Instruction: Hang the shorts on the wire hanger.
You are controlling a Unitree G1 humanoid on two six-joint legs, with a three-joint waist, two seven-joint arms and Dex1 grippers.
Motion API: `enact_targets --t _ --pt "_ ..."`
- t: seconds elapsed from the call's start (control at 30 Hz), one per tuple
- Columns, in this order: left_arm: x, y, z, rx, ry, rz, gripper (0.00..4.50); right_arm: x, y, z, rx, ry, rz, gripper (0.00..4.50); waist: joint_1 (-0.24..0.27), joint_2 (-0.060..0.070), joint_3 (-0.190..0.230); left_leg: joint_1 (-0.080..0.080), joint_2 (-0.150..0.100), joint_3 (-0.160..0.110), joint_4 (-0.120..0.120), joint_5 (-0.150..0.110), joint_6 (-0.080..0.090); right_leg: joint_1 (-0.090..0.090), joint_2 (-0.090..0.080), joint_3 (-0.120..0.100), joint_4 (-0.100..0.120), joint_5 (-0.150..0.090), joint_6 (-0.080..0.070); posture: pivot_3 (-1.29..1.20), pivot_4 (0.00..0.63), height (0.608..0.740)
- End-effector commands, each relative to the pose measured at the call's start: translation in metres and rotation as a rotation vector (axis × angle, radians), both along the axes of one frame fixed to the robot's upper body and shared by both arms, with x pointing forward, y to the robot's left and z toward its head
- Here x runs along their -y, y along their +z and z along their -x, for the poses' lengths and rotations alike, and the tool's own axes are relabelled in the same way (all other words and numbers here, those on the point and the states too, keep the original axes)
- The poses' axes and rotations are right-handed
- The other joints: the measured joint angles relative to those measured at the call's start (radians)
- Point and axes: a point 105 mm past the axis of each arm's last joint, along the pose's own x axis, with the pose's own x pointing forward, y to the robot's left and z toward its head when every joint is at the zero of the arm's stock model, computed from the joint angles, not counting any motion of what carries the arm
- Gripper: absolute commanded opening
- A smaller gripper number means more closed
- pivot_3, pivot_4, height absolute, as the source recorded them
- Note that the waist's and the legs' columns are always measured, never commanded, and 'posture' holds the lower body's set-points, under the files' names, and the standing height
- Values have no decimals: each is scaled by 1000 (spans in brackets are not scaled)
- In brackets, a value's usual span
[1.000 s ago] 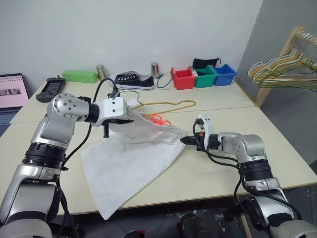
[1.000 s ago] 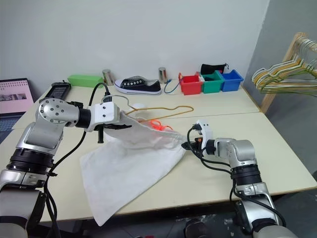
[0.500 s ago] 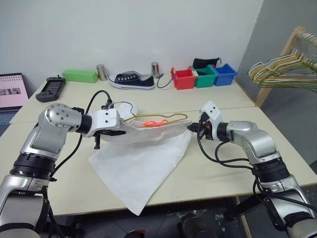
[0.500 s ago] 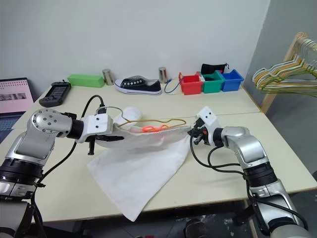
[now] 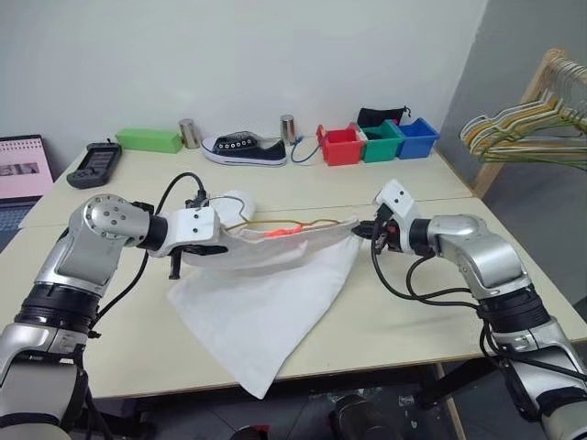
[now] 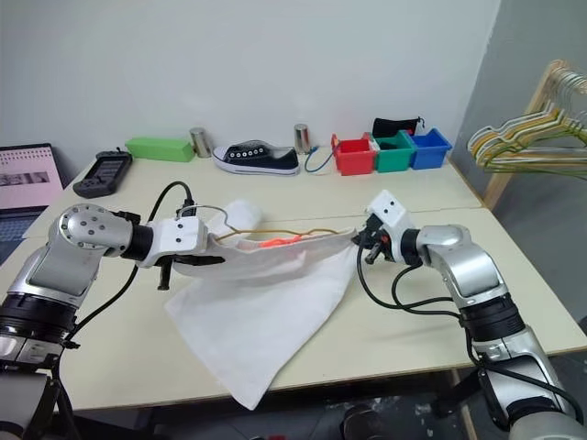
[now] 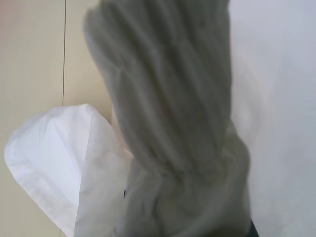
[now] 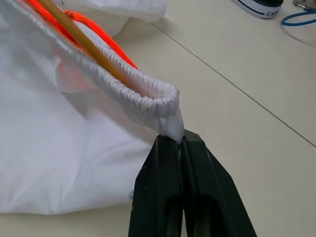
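Observation:
The white shorts (image 5: 261, 312) hang stretched by their gathered waistband between my two grippers, just above the table. The rest drapes down onto the table and over its front edge. My left gripper (image 5: 214, 244) is shut on the waistband's left end, with bunched cloth (image 7: 168, 123) covering its fingers. My right gripper (image 8: 178, 140) is shut, pinching the waistband's right corner. The yellowish wire hanger (image 8: 84, 42) runs along inside the open waistband, next to an orange cord (image 8: 106, 47). Its hook end sits near my left gripper.
At the back of the table stand a black shoe (image 5: 243, 148), red, green and blue bins (image 5: 378, 142), two metal cans, a green box (image 5: 148, 139) and a handheld device. A laptop (image 5: 23, 170) sits far left. A wooden rack with striped hangers (image 5: 523, 128) stands at the right.
My right gripper rose, rolled and moved right, pulling the waistband taut. My left gripper sank a little to the left. The hanger now lies along the stretched waistband instead of behind it.

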Motion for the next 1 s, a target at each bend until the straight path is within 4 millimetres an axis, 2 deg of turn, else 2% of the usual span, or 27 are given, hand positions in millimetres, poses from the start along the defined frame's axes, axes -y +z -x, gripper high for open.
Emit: enact_targets --t 0.03,0.13,0.27,0.33,0.5,0.6,0.7,0.83,1.0 --pt "-10 5 -3 23 14 -69 0 16 20 -8 78 -44 28 49 -3 0 0 0 0 0 0 0 0 0 0 0 0 0 0 -229 0 740" --pt "-17 -2 -3 22 17 -131 0 16 35 -5 115 -24 41 49 -9 0 0 0 0 0 0 0 0 0 0 0 0 0 0 -231 0 740" --pt "-10 -10 -7 37 10 -137 0 3 58 2 178 23 46 49 -19 0 0 0 0 0 0 0 0 0 0 0 0 0 0 -242 0 740" --pt "-2 -11 -14 72 17 -112 0 -6 68 6 207 42 43 49 -23 0 0 0 0 0 0 0 0 0 0 0 0 0 0 -249 0 740" --pt "35 -4 -37 183 51 26 0 -41 92 21 269 114 -2 49 -23 0 0 0 0 0 0 0 0 0 0 0 0 0 0 -267 0 740" --pt "55 -1 -44 208 48 83 0 -60 93 28 272 151 -22 49 -24 0 0 -1 0 0 0 0 0 -1 0 0 0 0 0 -270 0 740" --pt "79 4 -49 250 42 147 0 -70 85 30 275 163 -12 49 -26 0 0 -1 0 0 0 0 0 0 0 0 0 0 0 -269 0 740" --pt "98 4 -48 258 37 195 0 -69 78 23 287 141 25 49 -28 0 0 -2 0 0 0 0 0 -1 -1 0 -1 0 0 -269 0 740" --pt "104 3 -46 254 32 206 0 -56 72 13 301 113 88 49 -43 0 0 -1 0 -1 0 0 0 -1 -1 0 0 0 0 -270 0 740"
